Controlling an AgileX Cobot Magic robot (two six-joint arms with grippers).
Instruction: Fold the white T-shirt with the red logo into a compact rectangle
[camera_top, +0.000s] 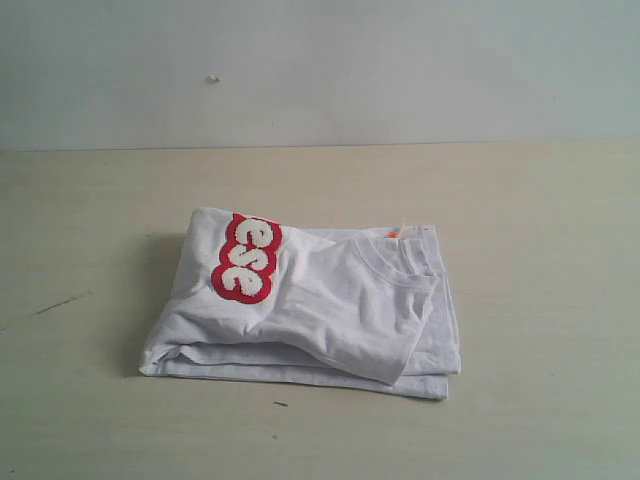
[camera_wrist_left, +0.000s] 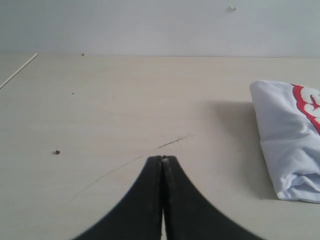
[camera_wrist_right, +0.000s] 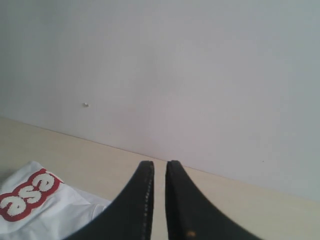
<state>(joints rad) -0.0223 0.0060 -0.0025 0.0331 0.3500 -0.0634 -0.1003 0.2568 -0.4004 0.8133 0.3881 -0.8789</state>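
Now both grippers, left gripper (camera_wrist_left: 162, 159) and right gripper (camera_wrist_right: 159, 164), hang closed, empty.

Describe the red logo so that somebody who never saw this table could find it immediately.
On the pale wooden table lies one folded white T-shirt, roughly in the middle. The red logo sits on its top layer near the far left corner: fuzzy white bubble letters thickly outlined in red. The small orange neck tag by the collar is tiny and plain.

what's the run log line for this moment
white T-shirt: folded, on table | red logo: on top | left gripper: shut, empty | right gripper: nearly shut, empty
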